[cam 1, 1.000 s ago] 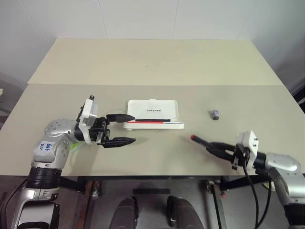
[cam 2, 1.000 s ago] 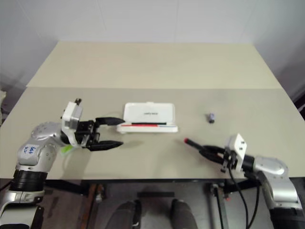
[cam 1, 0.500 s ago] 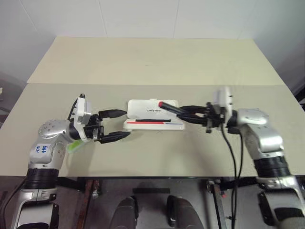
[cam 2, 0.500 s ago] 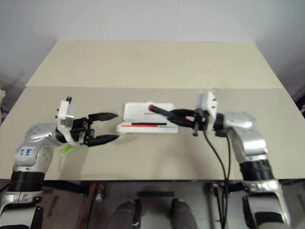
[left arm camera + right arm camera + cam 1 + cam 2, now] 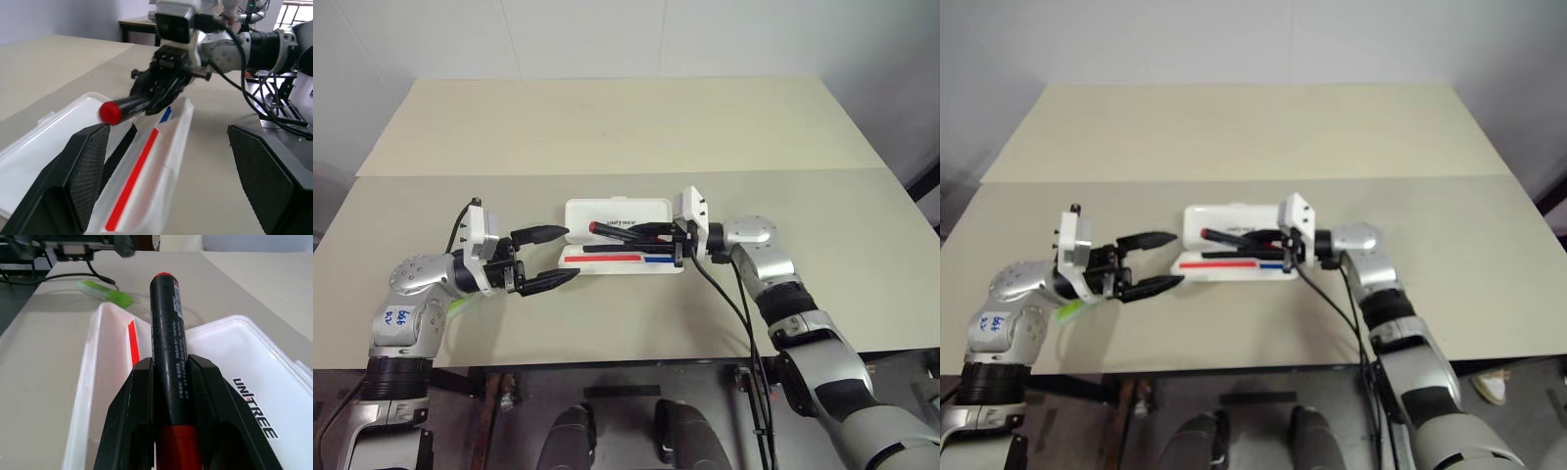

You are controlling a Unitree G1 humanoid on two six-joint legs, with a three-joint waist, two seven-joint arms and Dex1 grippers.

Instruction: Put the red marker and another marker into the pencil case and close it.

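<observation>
Carrying the red marker (image 5: 166,338) clenched in my right gripper (image 5: 658,232), I hold it level over the open pencil case (image 5: 651,210) on the table (image 5: 607,127). My left gripper (image 5: 553,257) waits spread and empty beside the case. Next I judge: lower, release into the tray, then fetch the green marker (image 5: 104,292).

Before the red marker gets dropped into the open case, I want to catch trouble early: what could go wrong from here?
The red marker is held over the open pencil case, partly above the lid; released there, it may roll onto the lid or out instead of settling in the tray.

The left gripper hangs open beside the case's end; a nudge could shift the case.

The green marker lies by the left arm and may get pushed away.
</observation>
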